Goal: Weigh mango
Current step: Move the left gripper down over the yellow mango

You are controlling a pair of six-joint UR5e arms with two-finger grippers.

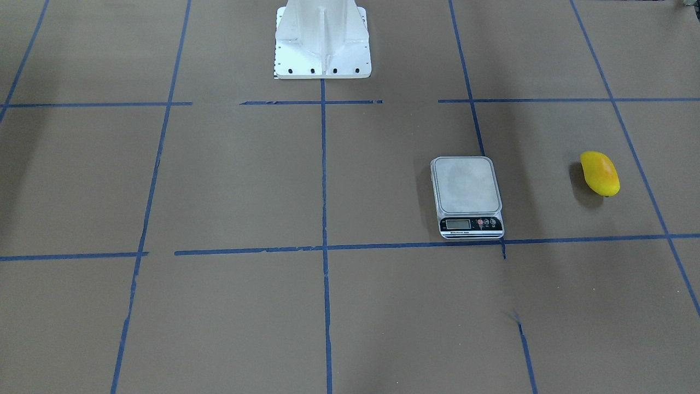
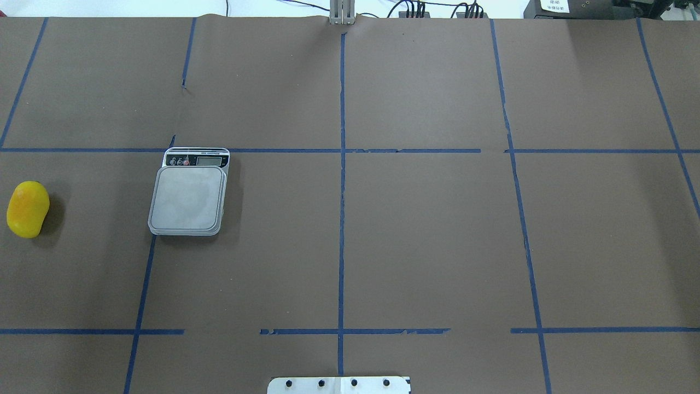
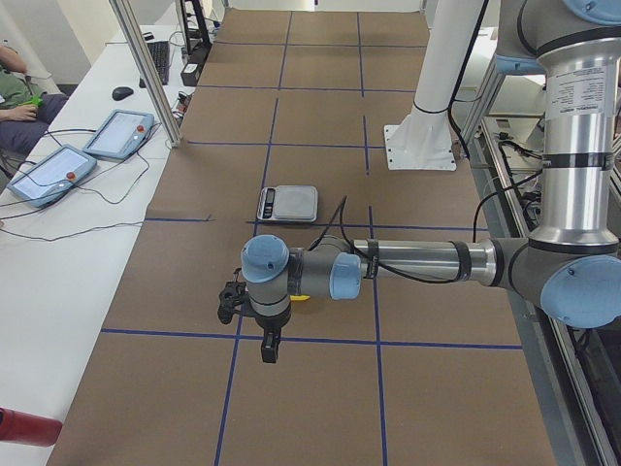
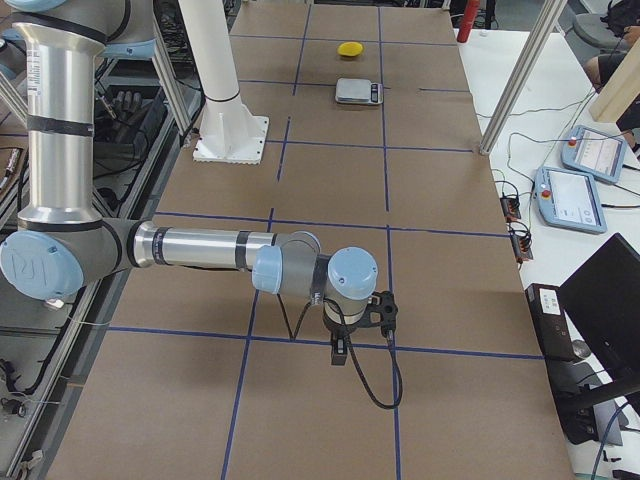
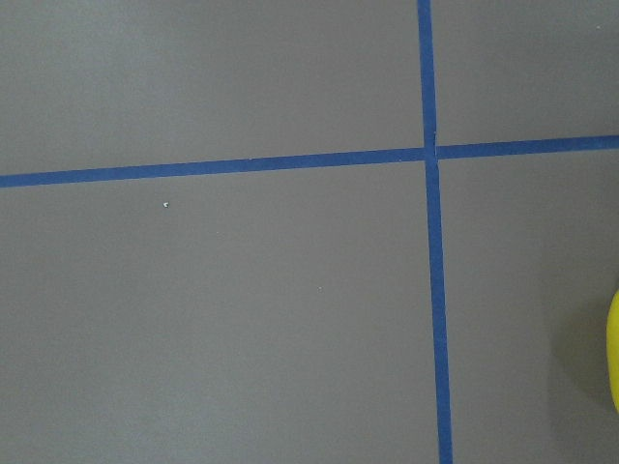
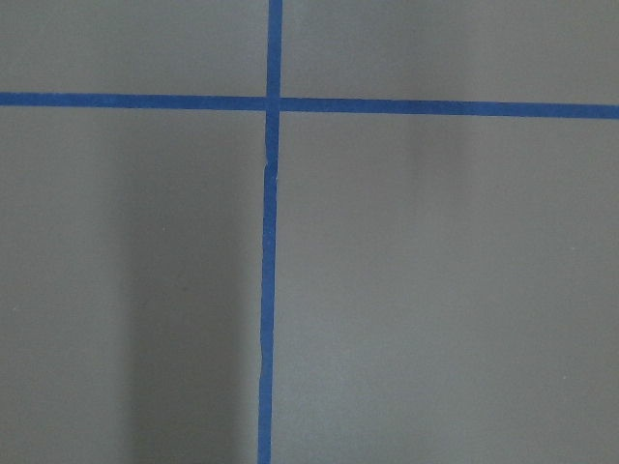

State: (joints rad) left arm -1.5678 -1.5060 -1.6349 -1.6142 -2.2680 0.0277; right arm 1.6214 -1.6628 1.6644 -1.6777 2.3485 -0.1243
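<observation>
Mango (image 1: 600, 173), lying apart from scale (image 1: 466, 186): smooth, rounded, probably light, slippery; best pinched across its narrow middle. Left gripper (image 3: 269, 348), right gripper (image 4: 340, 352): opening cannot be told.

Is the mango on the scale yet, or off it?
Off. The mango lies on the table, apart from the scale, which carries nothing.
</observation>
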